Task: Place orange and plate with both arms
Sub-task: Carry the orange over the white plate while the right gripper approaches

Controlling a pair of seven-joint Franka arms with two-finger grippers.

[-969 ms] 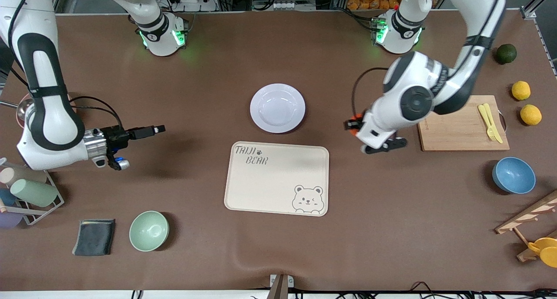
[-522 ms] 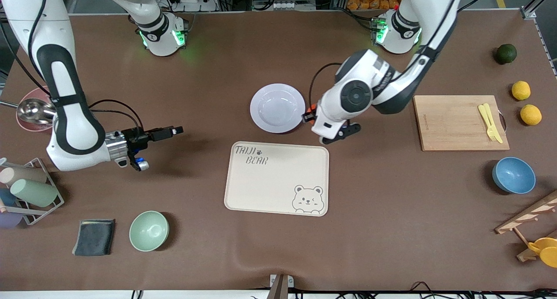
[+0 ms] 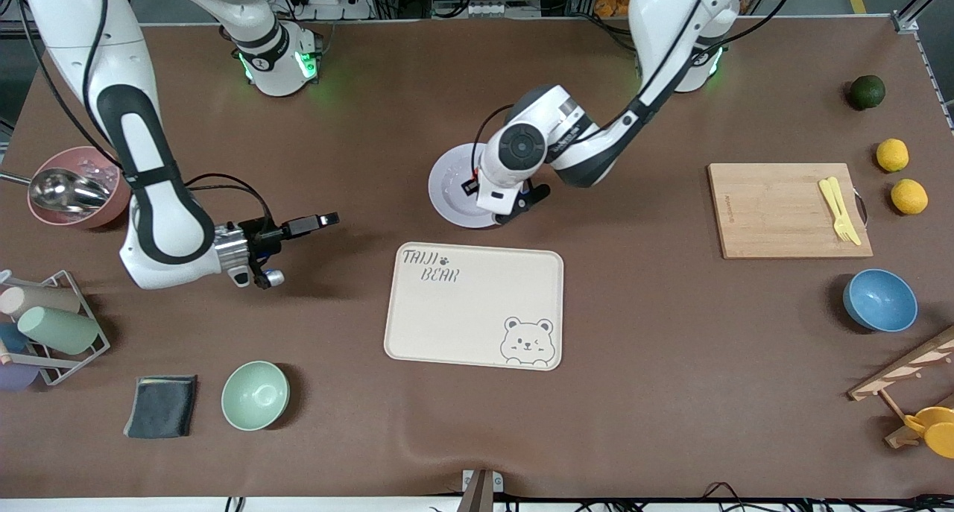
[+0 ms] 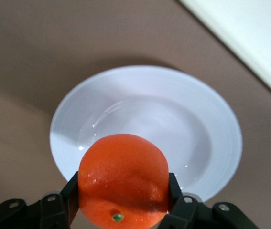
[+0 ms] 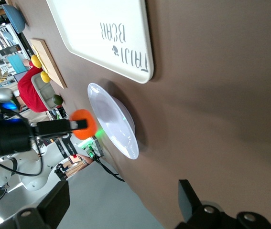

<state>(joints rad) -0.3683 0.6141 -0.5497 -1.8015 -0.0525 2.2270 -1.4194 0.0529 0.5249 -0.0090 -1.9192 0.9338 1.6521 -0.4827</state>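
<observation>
The orange is pinched between the two fingers of the left pincer, one finger pressed on each flank. It is held in the air over the plate, above the rim part and well edge nearest that pincer. The orange is round, so no long axis is shown; its small green stem dot is turned toward the wrist camera in the left wrist view. In the right wrist view the orange is seen clear of the plate, not touching it.

The plate lies flat on the desk, well facing up, round with no long axis. It is placed just beside the cream bear tray, farther from the front camera than the tray, and is partly covered in the front view by the left arm's wrist.

The right pincer is held over bare desk toward the right arm's end, well apart from the plate, pointed toward the desk's middle. Its fingers are spread wide with nothing between them
</observation>
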